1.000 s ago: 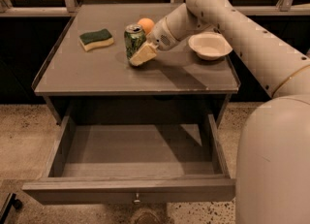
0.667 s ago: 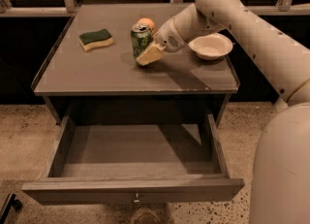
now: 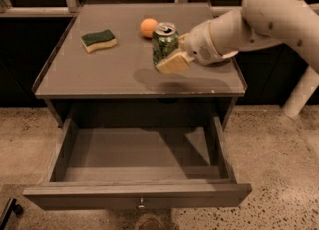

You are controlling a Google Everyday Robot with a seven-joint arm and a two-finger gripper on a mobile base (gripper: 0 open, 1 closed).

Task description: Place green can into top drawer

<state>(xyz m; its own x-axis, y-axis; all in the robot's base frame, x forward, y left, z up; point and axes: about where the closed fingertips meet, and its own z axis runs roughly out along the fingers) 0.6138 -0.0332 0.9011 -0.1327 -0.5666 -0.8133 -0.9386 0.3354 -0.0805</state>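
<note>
The green can [image 3: 163, 42], dark green with a silver pull-tab top, is held upright above the table top [image 3: 119, 74], lifted clear with its shadow below it. My gripper [image 3: 172, 57] comes in from the right and is shut on the can, one pale finger [image 3: 174, 63] lying across its lower front. The top drawer [image 3: 137, 196] is pulled fully open below the table; its inside is bare and its small round knob [image 3: 141, 204] shows at the centre of the front panel.
A round orange fruit [image 3: 148, 27] lies on the table behind the can. A green-topped sponge [image 3: 99, 40] lies at the table's left. My arm [image 3: 264, 17] covers the table's right rear. The floor is speckled stone.
My gripper has lifted the can off the table and carried it forward, towards the table's front edge. The white bowl seen earlier is now hidden behind my arm.
</note>
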